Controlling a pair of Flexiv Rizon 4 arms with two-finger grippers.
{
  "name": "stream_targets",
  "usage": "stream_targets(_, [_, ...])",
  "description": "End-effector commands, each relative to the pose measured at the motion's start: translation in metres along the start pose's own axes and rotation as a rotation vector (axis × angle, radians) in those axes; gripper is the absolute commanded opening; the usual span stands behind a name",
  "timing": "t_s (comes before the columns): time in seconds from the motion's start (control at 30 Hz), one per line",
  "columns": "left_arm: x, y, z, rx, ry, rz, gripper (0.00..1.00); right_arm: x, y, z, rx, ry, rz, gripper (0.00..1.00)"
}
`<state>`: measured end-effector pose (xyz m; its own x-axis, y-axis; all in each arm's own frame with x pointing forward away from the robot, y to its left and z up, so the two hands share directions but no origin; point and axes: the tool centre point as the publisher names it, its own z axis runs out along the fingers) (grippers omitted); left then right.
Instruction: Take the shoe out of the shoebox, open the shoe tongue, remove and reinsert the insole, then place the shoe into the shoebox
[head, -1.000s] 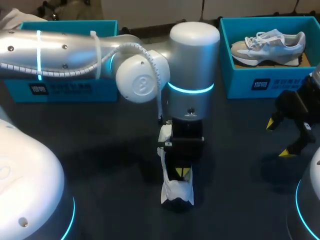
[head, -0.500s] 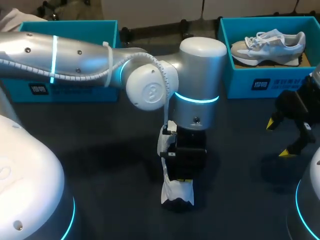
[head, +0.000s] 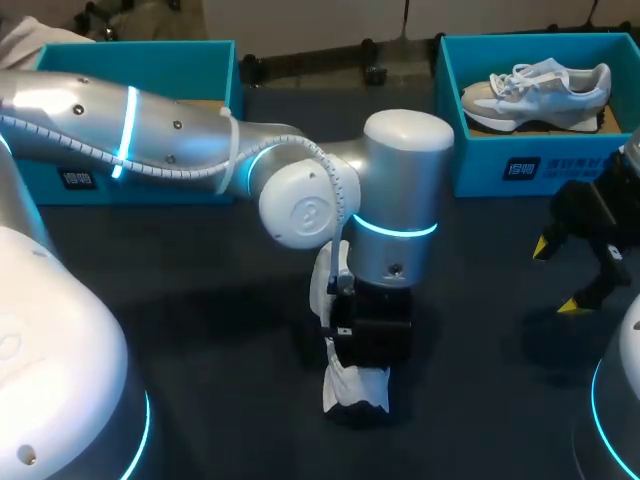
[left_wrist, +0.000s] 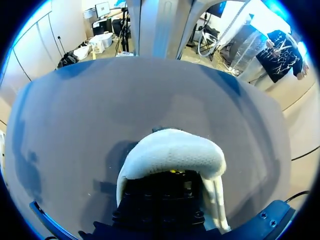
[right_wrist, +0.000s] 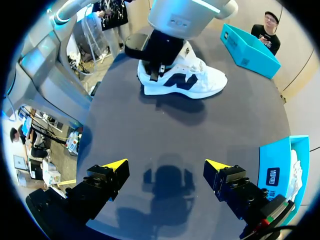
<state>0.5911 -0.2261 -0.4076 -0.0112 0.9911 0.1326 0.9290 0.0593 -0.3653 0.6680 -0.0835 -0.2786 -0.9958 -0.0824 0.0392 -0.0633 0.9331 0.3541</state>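
1. Since the earlier frames your left arm has swung its wrist to the right and sunk lower over the shoe (head: 355, 388); the yellow tip seen before is now hidden; the shoe and your right gripper (head: 557, 276) keep their places.
2. Done: the shoe is out of its box; it stands on the table (head: 200, 300) near the middle, well apart from both the left shoebox (head: 140, 48) and the right shoebox (head: 540, 165); the right one holds a second shoe (head: 540, 85).
3. In hand, by judgement: the tongue or insole step; your left gripper (right_wrist: 159, 62) is down at the shoe's opening; a white padded edge (left_wrist: 172, 152) arches just ahead of it in the left wrist view; you cannot tell whether that is tongue or collar, nor whether this gripper is parted or closed.
4. Right gripper: jaws wide apart, holding nothing; it hovers above bare table, well to the right of the shoe.
5. Left to do, as judged: no insole lies on the table; removal, reinsertion and the return to the box appear outstanding.
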Motion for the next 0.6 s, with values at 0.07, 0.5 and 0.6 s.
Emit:
stream_targets(0.07, [0.009, -0.006, -0.007, -0.044, -0.019, 0.000, 0.00, 0.000, 0.000, 0.001, 0.003, 0.000, 0.000, 1.00])
stream_targets(0.5, [0.018, -0.019, -0.026, -0.044, 0.019, -0.007, 0.00, 0.000, 0.000, 0.001, 0.003, 0.000, 0.000, 1.00])
stream_targets(0.6, [0.016, -0.015, -0.017, -0.003, 0.041, -0.014, 0.00, 0.000, 0.000, 0.001, 0.003, 0.000, 0.000, 1.00])
